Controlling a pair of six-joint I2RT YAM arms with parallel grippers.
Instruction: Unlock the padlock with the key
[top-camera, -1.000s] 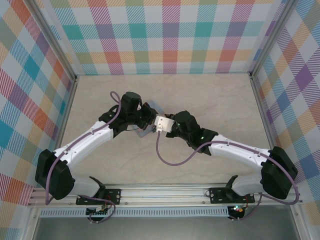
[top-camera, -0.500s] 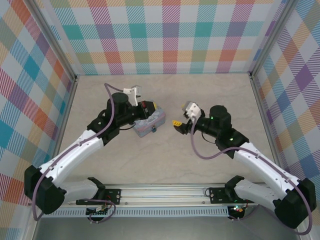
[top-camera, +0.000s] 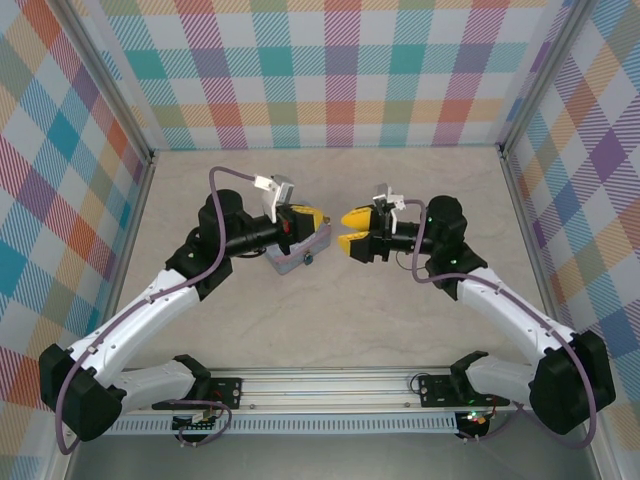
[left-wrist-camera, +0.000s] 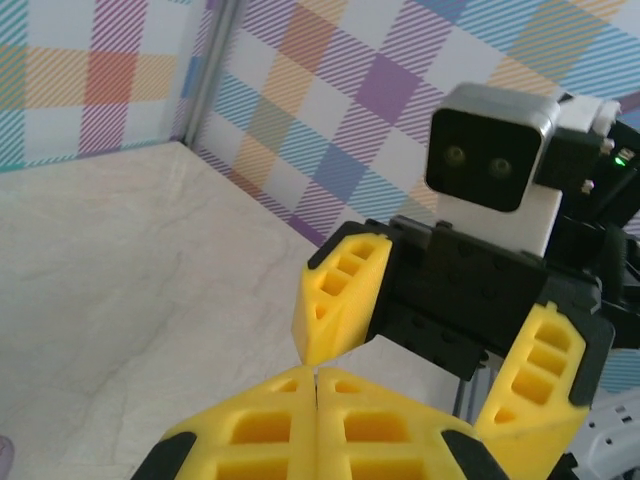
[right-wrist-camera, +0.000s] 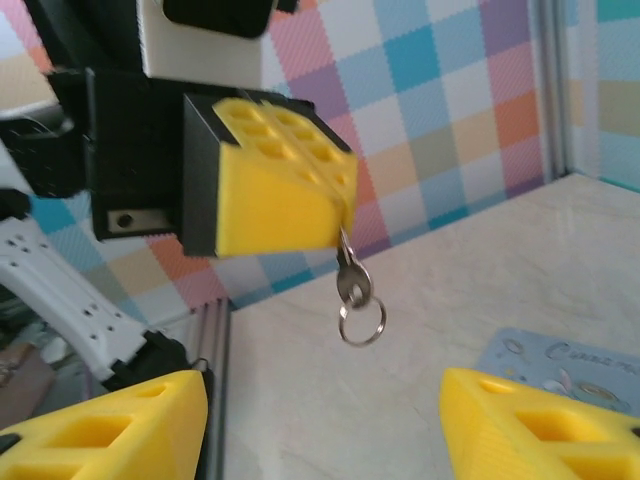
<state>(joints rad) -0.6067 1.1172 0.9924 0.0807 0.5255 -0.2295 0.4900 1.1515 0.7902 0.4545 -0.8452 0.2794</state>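
Your left end effector is clenched on the key, hanging beneath it; your right end effector, opposite, is released.

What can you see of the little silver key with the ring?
The small silvery metal key hangs down from the left claw, whose yellow fingers are shut on its upper end. A thin round ring dangles from its lower, rounded end. It hangs in the air, touching nothing else. It is blurry, so its teeth cannot be seen.

no readable text; cursive lettering on the light-blue tin is too blurred.
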